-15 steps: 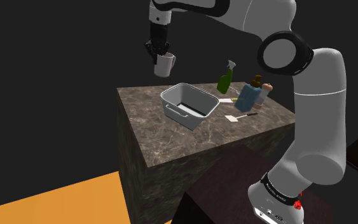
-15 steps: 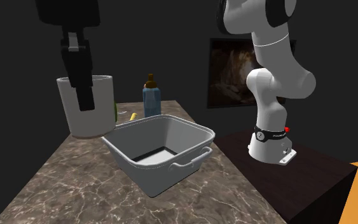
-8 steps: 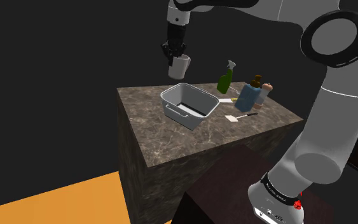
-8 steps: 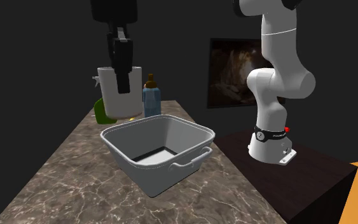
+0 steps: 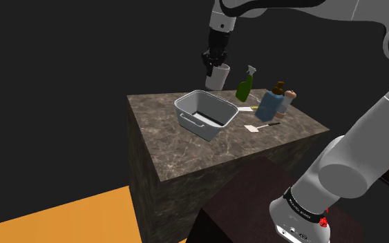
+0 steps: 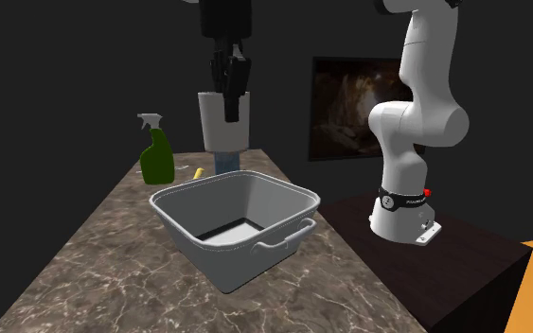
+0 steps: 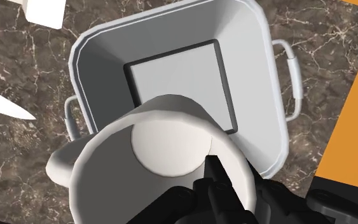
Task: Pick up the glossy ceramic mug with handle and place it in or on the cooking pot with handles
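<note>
In the second exterior view the mug [image 6: 224, 121] covers all but the foot of a blue bottle [image 6: 223, 162] behind it, and the arm [image 6: 416, 123] runs off the top edge. In the wrist view the mug hides part of the floor and one side of the rim of the pot [image 7: 250, 57]. The pincer [image 7: 231, 184] clasping the mug's wall is cut off by the picture's edge.
</note>
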Robot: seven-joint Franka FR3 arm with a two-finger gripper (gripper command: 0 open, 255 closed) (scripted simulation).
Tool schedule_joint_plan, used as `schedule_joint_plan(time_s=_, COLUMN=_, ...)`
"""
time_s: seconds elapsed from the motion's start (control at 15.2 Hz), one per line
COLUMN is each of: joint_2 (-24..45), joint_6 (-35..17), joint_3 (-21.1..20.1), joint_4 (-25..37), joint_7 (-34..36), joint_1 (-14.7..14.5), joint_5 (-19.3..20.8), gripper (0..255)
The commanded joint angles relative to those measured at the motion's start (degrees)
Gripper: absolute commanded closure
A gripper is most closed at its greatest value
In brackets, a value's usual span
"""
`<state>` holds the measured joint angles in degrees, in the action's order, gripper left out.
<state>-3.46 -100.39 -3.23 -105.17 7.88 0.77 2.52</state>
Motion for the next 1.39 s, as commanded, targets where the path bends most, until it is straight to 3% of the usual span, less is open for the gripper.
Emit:
schedule_joint_plan(time_s=0.0, joint_2=-2.4, joint_6=-0.7, joint_3=0.2, joint_4=-3.1, joint_7=-0.4, joint_1=0.2, joint_5=-0.1, gripper=255)
schedule_joint_plan(time_s=1.06, joint_2=-0.8, joint_6=-12.9, joint_3=0.2, joint_4=-13.6, joint_7=0.2, joint_1=0.2, joint_5=0.2, gripper=255)
schedule_joint_plan(time_s=1.32, joint_2=-0.6, joint_6=-13.4, joint_3=0.2, joint_4=-14.0, joint_7=0.2, joint_1=0.2, joint_5=0.2, gripper=255)
